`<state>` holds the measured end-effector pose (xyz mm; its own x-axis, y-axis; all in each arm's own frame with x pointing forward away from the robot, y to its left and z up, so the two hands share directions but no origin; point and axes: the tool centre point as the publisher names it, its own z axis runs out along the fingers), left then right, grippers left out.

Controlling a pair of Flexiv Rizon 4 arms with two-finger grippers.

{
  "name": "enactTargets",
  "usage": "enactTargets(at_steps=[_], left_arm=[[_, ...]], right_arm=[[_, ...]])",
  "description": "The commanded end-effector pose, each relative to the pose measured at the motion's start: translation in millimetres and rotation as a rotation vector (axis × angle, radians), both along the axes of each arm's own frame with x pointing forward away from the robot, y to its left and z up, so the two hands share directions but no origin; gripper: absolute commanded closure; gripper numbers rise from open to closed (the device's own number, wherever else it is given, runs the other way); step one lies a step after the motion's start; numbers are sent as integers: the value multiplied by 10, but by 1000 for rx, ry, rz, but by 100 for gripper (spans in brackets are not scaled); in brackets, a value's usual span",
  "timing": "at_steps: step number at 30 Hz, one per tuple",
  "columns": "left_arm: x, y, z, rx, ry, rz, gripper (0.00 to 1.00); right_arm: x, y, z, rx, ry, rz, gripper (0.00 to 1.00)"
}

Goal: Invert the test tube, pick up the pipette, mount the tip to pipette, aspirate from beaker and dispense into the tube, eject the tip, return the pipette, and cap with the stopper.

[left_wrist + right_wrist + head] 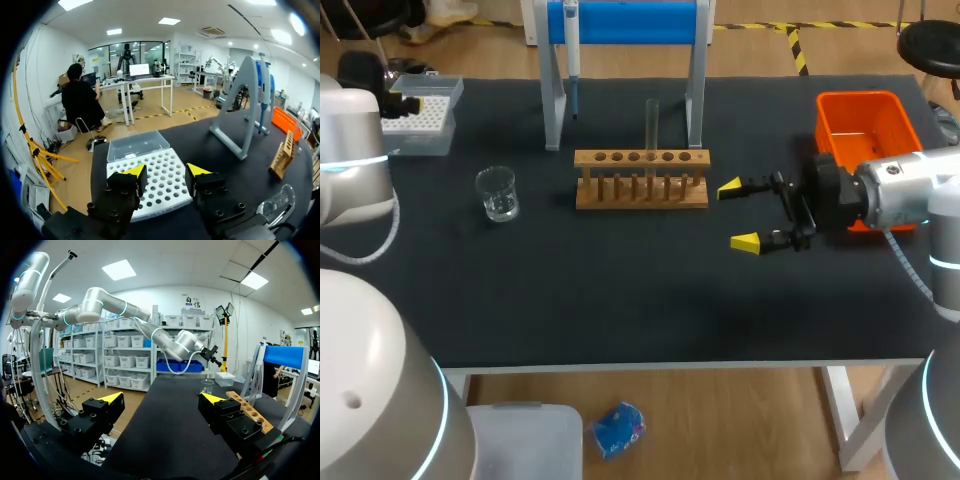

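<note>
Right tool [738, 215] spread, empty, center-right of frame beside wooden rack [640, 190] holding upright test tube [651, 122]; left tool [166, 171] spread, tip box [162, 192] just ahead.

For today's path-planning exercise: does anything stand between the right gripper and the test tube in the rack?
Nothing visible does. The open right gripper sits past one end of the rack; the test tube rises above it, unobstructed on that side.

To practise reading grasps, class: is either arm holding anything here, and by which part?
Nothing is held: the jaws of the left gripper and of the right gripper stand open, empty.
</note>
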<state>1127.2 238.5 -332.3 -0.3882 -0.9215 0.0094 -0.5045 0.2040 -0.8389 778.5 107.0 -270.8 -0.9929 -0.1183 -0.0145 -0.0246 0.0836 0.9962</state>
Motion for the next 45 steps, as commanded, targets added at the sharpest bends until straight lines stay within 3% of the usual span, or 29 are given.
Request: enactTargets(at_steps=[1, 11, 24, 42, 45], left_arm=[[160, 44, -115, 6, 7, -5, 54], [319, 98, -201, 22, 10, -24, 59], [321, 90, -282, 21, 27, -30, 70], [325, 159, -248, 45, 2, 5, 69], [335, 139, -235, 59, -12, 0, 64]], right_arm=[[-4, -2, -3, 0, 0, 0, 0], [-4, -2, -3, 0, 0, 0, 0], [-4, -2, -3, 0, 0, 0, 0], [-4, -2, -3, 0, 0, 0, 0], [-4, -2, -3, 0, 0, 0, 0]])
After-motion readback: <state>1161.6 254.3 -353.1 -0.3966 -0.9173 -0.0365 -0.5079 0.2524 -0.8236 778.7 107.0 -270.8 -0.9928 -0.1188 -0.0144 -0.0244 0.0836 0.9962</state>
